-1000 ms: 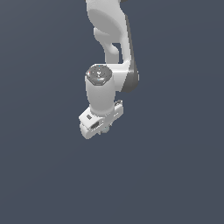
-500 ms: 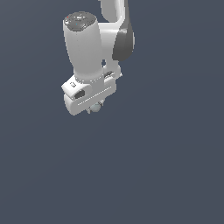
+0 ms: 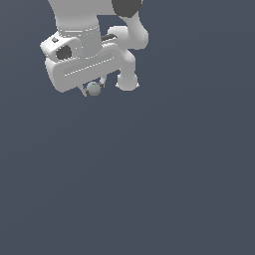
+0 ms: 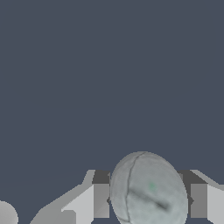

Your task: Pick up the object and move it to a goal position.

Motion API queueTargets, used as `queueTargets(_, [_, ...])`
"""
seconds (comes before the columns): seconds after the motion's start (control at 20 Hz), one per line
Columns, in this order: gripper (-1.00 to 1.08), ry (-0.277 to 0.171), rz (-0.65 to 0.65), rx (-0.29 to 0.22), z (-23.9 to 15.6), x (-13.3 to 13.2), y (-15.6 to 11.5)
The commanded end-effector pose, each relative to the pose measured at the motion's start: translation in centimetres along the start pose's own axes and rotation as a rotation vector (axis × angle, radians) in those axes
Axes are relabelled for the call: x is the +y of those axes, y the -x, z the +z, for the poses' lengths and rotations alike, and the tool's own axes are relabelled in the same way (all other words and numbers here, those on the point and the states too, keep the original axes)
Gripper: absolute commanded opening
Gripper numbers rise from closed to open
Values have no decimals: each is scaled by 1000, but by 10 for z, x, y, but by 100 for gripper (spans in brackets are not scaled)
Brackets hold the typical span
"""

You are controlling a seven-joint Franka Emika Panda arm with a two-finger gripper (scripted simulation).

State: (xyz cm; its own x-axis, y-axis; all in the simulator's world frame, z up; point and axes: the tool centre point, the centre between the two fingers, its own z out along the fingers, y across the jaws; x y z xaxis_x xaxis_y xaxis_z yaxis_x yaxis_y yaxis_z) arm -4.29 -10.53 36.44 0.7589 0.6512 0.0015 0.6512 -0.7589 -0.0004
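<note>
Pale grey-green ball (image 3: 93,89), smooth, round and faintly mottled, sits clamped between the grey-padded fingers (image 4: 101,200) of the glossy white gripper (image 3: 92,88) above a plain slate-blue backdrop.

Plain dark slate-blue backdrop (image 3: 164,179)

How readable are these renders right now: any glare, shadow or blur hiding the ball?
Exterior view: flat, even light, no glare or cast shadow; the ball is tiny but sharp under the hand. Wrist view: the ball looms large, soft-edged and cut off by the frame's edge, between grey fingers.
</note>
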Motion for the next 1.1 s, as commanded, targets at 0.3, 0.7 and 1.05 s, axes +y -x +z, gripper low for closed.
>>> queueTargets(0.3, [-100,0,0,0,-82,3,39])
queueTargets(0.7, [-100,0,1,-1,-125,6,58])
queueTargets(1.05, [-100,0,1,-1,-136,8,62])
